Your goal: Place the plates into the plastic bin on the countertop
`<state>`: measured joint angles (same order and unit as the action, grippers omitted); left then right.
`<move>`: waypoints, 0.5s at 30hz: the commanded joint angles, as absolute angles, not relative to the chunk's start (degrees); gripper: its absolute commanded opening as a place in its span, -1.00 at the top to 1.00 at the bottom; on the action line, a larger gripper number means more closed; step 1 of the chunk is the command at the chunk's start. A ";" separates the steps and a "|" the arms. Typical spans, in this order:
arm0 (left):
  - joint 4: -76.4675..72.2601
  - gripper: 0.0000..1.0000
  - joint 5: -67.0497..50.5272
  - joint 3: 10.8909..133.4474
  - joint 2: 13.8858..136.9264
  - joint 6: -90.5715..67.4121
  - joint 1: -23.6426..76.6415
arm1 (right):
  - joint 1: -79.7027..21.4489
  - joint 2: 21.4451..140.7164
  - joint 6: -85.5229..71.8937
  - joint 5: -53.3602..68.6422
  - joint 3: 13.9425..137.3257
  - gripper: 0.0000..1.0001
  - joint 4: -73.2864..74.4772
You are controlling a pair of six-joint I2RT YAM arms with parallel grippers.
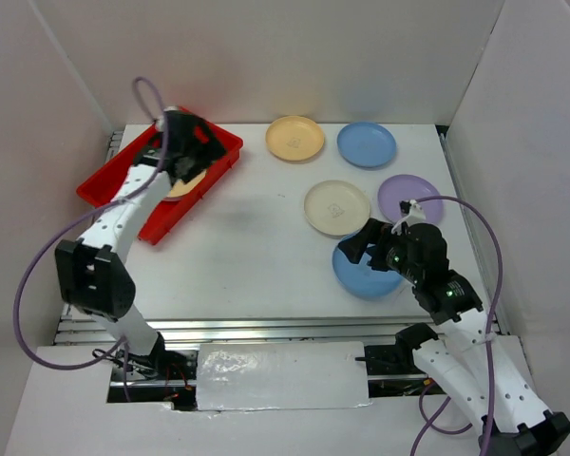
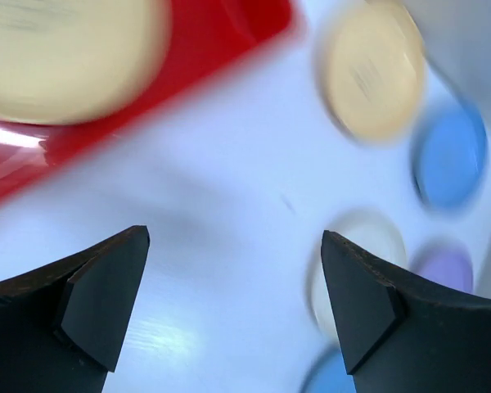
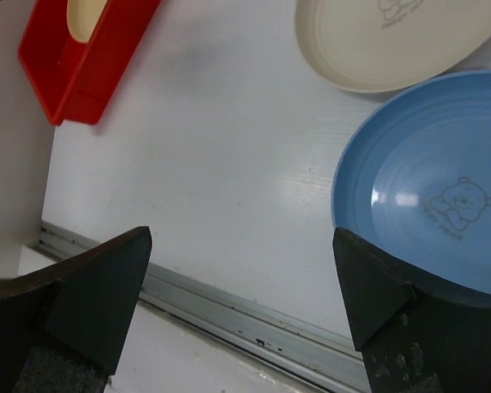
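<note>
The red plastic bin (image 1: 114,180) sits at the far left of the countertop and holds a yellow plate (image 1: 192,185). My left gripper (image 1: 192,157) hovers over the bin, open and empty; its wrist view shows that plate (image 2: 57,57) blurred. Five plates lie on the right: yellow (image 1: 295,138), blue (image 1: 367,144), cream (image 1: 336,206), purple (image 1: 408,196) and a near blue one (image 1: 361,277). My right gripper (image 1: 356,249) is open above the near blue plate's left rim (image 3: 425,188), holding nothing.
White walls close in the countertop (image 1: 256,256) on three sides. A metal rail (image 1: 266,328) runs along the near edge. Purple cables loop off both arms.
</note>
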<state>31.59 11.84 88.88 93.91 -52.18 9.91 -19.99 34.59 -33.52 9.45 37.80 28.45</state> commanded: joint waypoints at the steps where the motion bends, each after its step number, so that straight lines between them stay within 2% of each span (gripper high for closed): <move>1: 24.88 -0.99 1.69 91.30 103.40 -43.35 20.10 | -19.51 33.22 -36.29 1.88 42.35 -1.00 29.86; 2: 24.53 -0.99 0.63 92.71 105.71 -42.63 24.56 | -19.42 33.05 -37.43 0.63 42.80 -1.00 30.84; 7: 24.71 -0.99 0.97 104.67 120.47 -43.15 34.08 | -19.07 28.84 -37.71 -2.64 44.12 -1.00 34.36; 15: 24.17 -0.99 4.57 110.30 130.95 -44.74 38.14 | -18.54 26.02 -35.16 -1.41 45.97 -1.00 38.06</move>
